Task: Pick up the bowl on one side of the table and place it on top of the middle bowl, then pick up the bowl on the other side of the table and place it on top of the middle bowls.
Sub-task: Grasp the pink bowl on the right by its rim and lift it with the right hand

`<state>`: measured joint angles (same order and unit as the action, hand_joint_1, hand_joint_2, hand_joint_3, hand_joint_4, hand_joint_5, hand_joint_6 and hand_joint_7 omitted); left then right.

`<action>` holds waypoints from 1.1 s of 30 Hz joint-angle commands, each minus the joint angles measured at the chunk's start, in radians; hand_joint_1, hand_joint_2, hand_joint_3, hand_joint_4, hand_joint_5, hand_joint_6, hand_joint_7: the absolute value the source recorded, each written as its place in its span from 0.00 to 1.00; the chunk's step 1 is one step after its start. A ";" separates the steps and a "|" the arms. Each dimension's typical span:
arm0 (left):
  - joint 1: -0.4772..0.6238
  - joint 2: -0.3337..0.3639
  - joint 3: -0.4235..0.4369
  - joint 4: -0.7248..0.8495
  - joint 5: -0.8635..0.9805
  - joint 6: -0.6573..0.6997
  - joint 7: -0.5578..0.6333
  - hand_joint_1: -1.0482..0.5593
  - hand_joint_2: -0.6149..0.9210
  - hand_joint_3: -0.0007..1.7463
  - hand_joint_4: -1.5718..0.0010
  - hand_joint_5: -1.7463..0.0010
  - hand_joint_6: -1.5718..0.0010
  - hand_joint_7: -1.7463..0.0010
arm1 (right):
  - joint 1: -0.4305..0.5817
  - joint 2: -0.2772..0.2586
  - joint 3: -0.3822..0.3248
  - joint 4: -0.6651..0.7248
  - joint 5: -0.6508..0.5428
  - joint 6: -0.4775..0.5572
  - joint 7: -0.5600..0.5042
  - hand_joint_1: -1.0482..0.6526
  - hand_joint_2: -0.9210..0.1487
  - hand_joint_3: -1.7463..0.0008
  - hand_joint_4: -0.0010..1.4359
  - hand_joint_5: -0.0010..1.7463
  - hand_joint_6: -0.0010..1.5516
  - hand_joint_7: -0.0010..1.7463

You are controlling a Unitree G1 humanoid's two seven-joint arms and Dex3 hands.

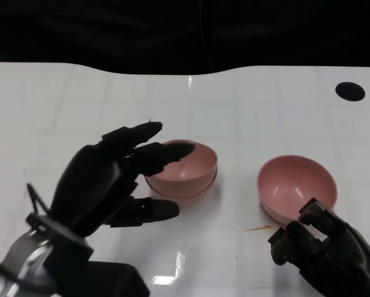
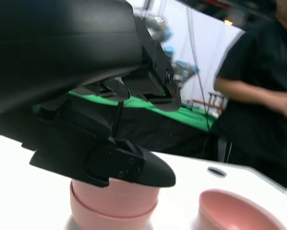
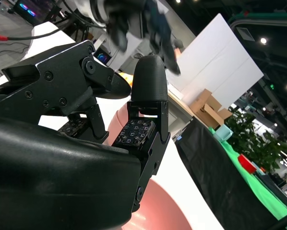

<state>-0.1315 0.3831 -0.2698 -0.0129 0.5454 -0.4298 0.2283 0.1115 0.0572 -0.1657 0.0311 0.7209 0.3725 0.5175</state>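
Left hand (image 1: pixel 107 182) hovered, fingers apart and empty, beside the stacked bowls (image 1: pixel 186 169); right hand (image 1: pixel 326 244), fingers nearly closed, touched the single bowl's (image 1: pixel 296 182) near rim.

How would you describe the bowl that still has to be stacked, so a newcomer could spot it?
On the white table, look toward the robot's right hand. The single pink bowl sits just beyond its fingers. Unlike the middle stack near the left hand, it is one bowl alone.

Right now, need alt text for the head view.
Two pink bowls stacked at the centre of a white table, the left hand open beside them. A single pink bowl sits to the right, with the right hand at its near rim.
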 commanded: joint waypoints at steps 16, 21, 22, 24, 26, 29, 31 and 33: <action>0.239 -0.085 0.288 -0.354 -1.009 0.545 -0.512 0.67 0.96 0.31 0.75 0.10 0.49 0.66 | -0.011 -0.020 -0.019 0.010 -0.004 0.003 0.004 0.56 0.29 0.48 0.59 0.94 0.62 0.65; 0.270 -0.100 0.355 -0.355 -1.145 0.626 -0.562 0.73 0.85 0.65 0.67 0.00 0.70 0.12 | -0.019 -0.022 -0.023 0.019 0.002 0.003 0.016 0.56 0.29 0.45 0.57 0.95 0.60 0.68; 0.271 -0.102 0.360 -0.356 -1.148 0.631 -0.566 0.73 0.85 0.66 0.67 0.00 0.70 0.10 | -0.020 -0.023 -0.023 0.020 0.002 0.003 0.017 0.56 0.30 0.45 0.57 0.95 0.60 0.68; 0.271 -0.105 0.366 -0.359 -1.148 0.640 -0.571 0.74 0.84 0.68 0.66 0.00 0.70 0.09 | -0.020 -0.022 -0.023 0.020 0.002 0.003 0.018 0.56 0.30 0.44 0.57 0.95 0.60 0.68; 0.307 -0.101 0.389 -0.356 -1.137 0.638 -0.571 0.80 0.87 0.76 0.54 0.00 0.62 0.04 | -0.020 -0.022 -0.025 0.018 0.001 0.006 0.010 0.56 0.31 0.45 0.58 0.94 0.60 0.68; 0.335 -0.092 0.409 -0.349 -1.131 0.652 -0.581 0.84 0.89 0.83 0.44 0.00 0.54 0.00 | -0.024 -0.021 -0.030 0.022 0.008 0.013 0.010 0.56 0.31 0.45 0.58 0.94 0.60 0.67; 0.344 -0.088 0.418 -0.352 -1.138 0.683 -0.581 0.84 0.91 0.83 0.39 0.00 0.51 0.00 | -0.024 -0.022 -0.032 0.026 0.006 0.008 0.019 0.56 0.29 0.46 0.59 0.93 0.61 0.66; 0.351 -0.087 0.424 -0.358 -1.142 0.714 -0.575 0.84 0.93 0.82 0.36 0.00 0.48 0.00 | -0.025 -0.024 -0.033 0.034 0.004 -0.001 0.034 0.55 0.25 0.50 0.58 0.94 0.60 0.67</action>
<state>0.2129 0.2796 0.1414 -0.3654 -0.5898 0.2640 -0.3458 0.0892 0.0488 -0.1904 0.0567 0.7225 0.3789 0.5394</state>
